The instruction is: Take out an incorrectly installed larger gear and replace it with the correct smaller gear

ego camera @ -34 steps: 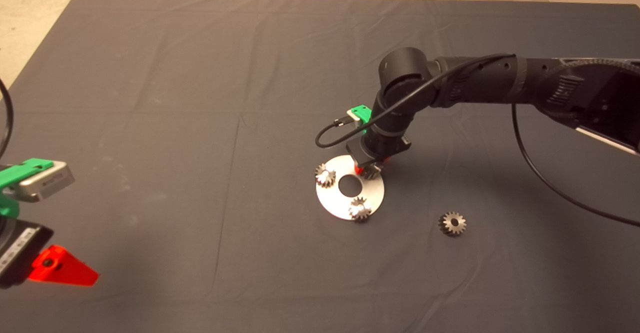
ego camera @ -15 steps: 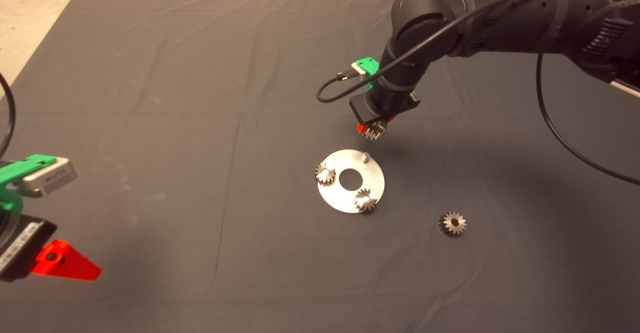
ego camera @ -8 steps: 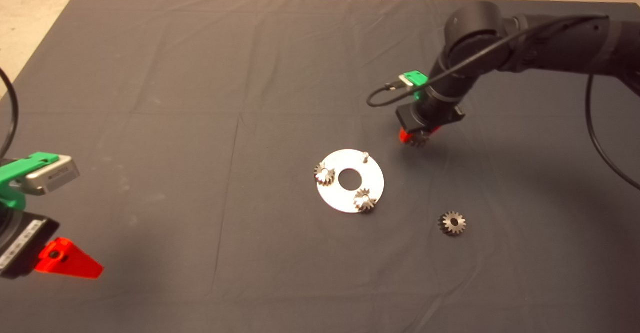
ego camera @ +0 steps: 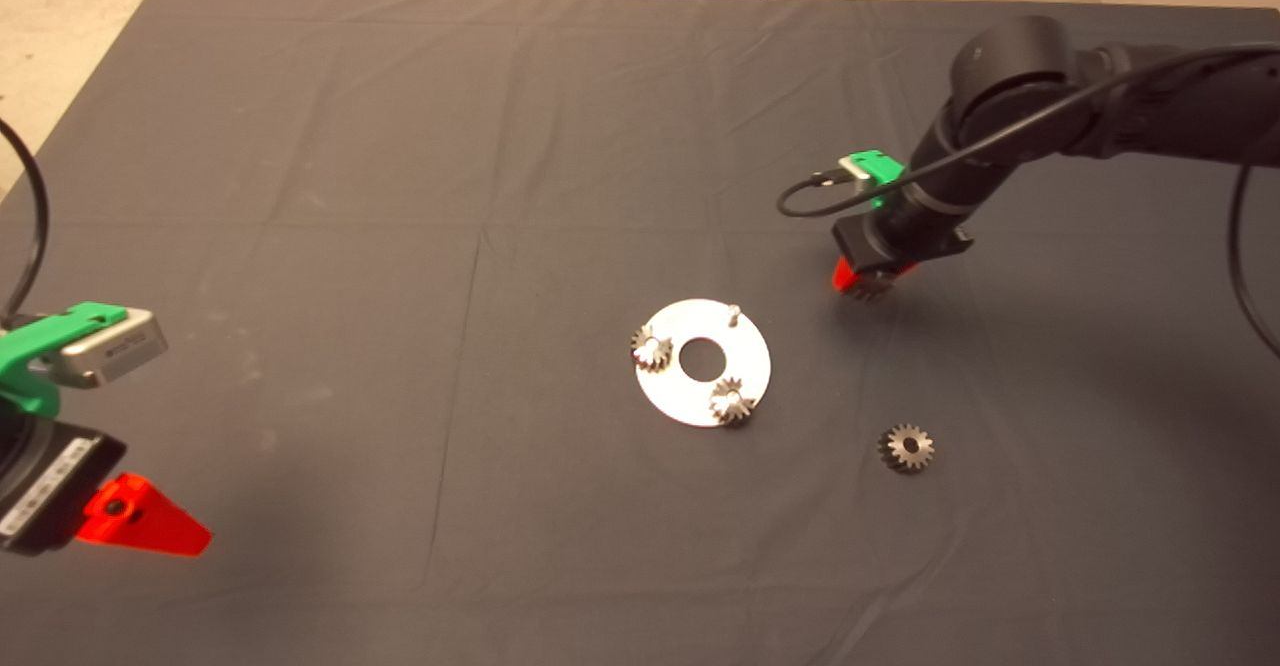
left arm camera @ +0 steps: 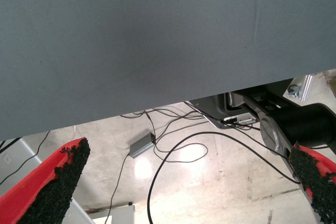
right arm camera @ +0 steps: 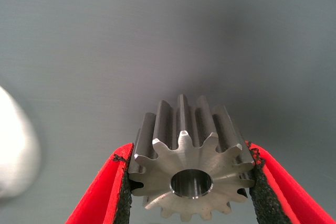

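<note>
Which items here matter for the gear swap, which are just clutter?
Job:
- larger shiny silver bevel gear, held in right pincer
- smaller dark grey gear, loose on mat
- round silver plate with bare pin

Not involved:
- two shiny seated gears
- left pincer, parked
- floor cables

A robotics lab or test workshop: a dark mat (ego camera: 300, 196) covers the counter, bare concrete floor (left arm camera: 210, 182) lies beyond it with loose cables (left arm camera: 173, 150) and a small grey box (left arm camera: 140, 145) trailing across.
</note>
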Robot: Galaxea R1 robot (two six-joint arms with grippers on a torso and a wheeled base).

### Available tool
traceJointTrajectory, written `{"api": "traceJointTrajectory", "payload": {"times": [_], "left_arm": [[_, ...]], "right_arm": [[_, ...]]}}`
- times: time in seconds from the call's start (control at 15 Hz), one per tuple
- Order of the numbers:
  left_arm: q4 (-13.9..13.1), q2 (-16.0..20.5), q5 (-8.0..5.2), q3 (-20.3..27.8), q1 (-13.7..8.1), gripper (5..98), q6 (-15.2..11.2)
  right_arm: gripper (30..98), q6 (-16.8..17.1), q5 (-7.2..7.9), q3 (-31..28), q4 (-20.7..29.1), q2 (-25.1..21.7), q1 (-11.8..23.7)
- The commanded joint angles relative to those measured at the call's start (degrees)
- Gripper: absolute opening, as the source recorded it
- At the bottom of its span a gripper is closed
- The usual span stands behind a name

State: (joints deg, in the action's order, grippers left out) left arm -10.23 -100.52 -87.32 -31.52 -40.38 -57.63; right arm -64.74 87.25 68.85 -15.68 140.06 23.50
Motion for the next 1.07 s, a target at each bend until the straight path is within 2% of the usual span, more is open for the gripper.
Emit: {"api": "traceJointTrajectory", "payload": {"times": [0.0,1.0], "left_arm": [[-0.58,-0.34,-7.68,0.16,-0.59,98.2,-0.29],[-0.58,-0.25,-7.68,0.34,-0.59,98.2,-0.2]], "right_arm": [[47.8,0.32,0.91,-1.9,0.12,-1.59,0.98],[49.9,-0.03,0.99,-2.33,0.12,-0.66,0.14]]}}
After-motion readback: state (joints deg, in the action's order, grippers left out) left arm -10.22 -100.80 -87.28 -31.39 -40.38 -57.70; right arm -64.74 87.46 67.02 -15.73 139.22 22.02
